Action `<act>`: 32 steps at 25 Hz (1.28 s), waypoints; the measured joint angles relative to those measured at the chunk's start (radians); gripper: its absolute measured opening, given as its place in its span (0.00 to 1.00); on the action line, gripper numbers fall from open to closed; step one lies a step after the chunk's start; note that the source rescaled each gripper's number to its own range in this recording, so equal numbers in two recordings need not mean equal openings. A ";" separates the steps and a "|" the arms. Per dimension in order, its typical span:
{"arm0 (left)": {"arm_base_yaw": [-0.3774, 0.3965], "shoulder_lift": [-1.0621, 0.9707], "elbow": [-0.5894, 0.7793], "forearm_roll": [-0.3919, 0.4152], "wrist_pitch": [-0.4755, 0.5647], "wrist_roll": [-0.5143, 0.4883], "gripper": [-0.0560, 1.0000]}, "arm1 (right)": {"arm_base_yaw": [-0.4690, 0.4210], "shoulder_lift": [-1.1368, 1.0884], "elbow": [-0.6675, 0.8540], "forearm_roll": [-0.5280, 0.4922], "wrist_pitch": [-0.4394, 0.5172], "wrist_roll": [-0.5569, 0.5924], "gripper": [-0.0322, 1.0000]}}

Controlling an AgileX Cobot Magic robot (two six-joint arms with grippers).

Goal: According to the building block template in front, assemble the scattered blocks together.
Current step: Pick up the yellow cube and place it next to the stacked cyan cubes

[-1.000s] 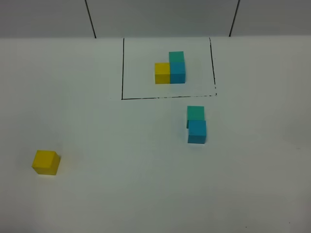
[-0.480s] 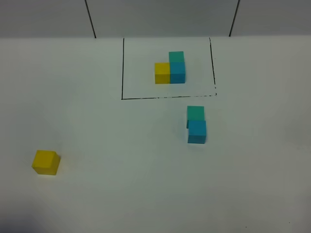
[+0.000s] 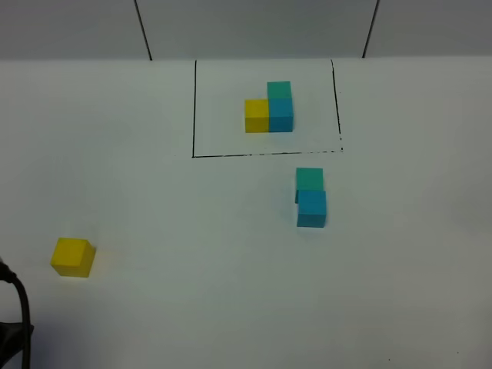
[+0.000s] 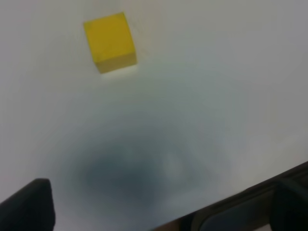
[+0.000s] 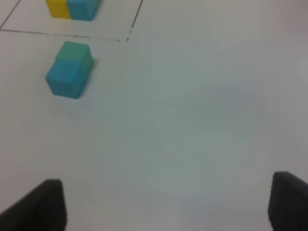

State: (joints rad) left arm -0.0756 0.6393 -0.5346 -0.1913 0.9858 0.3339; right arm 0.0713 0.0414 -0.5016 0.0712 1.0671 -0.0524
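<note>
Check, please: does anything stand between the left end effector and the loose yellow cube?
Nothing visible does. In the left wrist view, only bare white table lies between the left end effector and the yellow cube.

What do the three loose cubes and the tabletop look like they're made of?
The yellow cube, teal cube and blue cube look like painted wood or dense foam, which one is unclear. Their finish is matte: flat even colour, crisp edges, no glare, no visible grain. The tabletop is a smooth white sheet, perhaps laminate or paper, with low sheen. The black lines look drawn on it.
</note>
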 joint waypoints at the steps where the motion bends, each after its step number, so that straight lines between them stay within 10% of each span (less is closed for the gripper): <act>1: 0.000 0.027 0.000 -0.002 -0.006 0.014 1.00 | 0.000 0.000 0.000 0.000 0.000 0.000 0.71; 9: 0.000 0.264 -0.011 0.040 -0.047 0.082 1.00 | 0.000 0.000 0.000 0.000 0.000 0.000 0.71; 17: 0.000 0.528 -0.139 0.134 -0.117 -0.139 1.00 | 0.000 0.000 0.000 0.000 0.000 0.000 0.71; 32: 0.000 0.870 -0.193 0.110 -0.275 -0.215 1.00 | 0.000 0.000 0.000 0.000 0.000 0.000 0.71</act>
State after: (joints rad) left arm -0.0756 1.5096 -0.7276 -0.0815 0.7113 0.1193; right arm 0.0713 0.0414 -0.5016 0.0712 1.0671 -0.0524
